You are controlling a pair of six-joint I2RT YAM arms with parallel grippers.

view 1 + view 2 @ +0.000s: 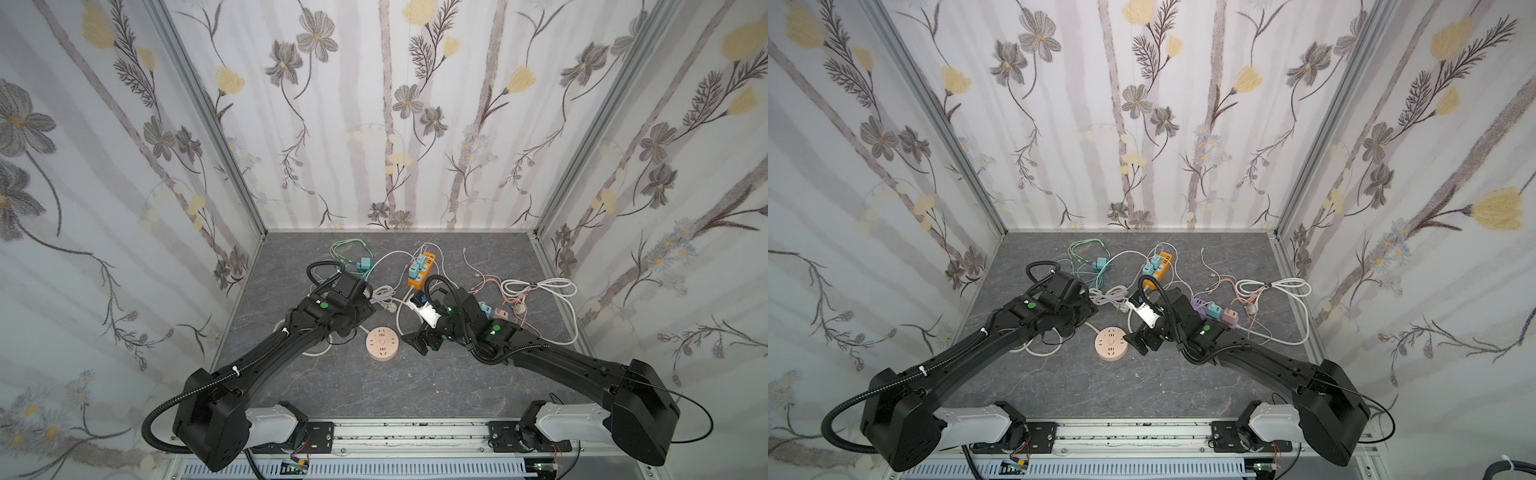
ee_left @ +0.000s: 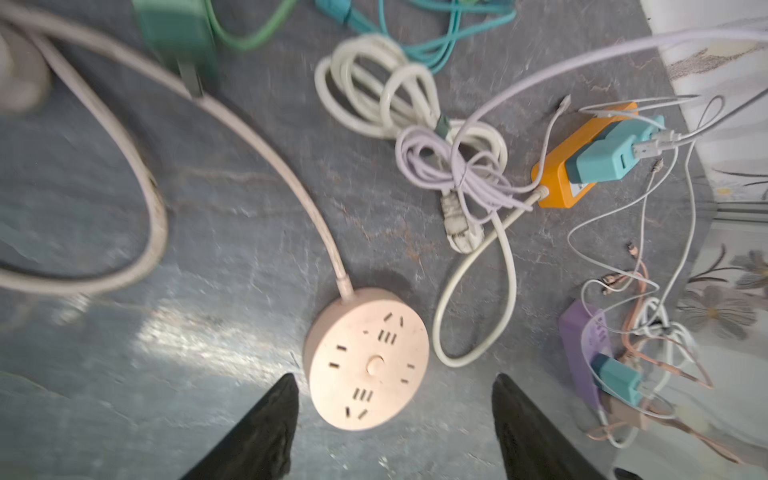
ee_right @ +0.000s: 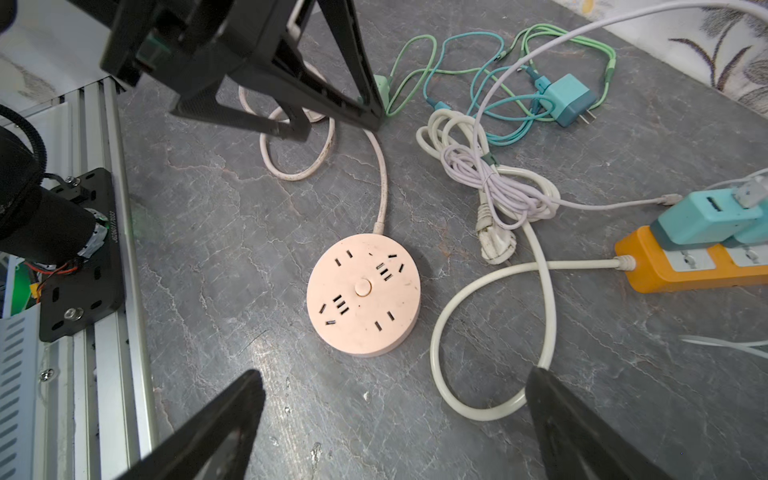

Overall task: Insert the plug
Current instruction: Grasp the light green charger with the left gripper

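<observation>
We saw the left gripper [image 3: 331,125] and the right gripper [image 3: 395,372] both spread wide and holding nothing over the gray table [image 3: 208,208], while the green plug [image 2: 178,37] (blurry up close) sat just beside the left gripper, apart from the round pink socket [image 1: 382,343].

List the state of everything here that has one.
Left pincer, open, empty.
Right pincer, open, empty.
Round pink power strip, all sockets empty.
Orange power strip, two teal adapters plugged in.
Purple power strip, partly occupied.
Loose teal adapter, unplugged.
White plug, unplugged.
</observation>
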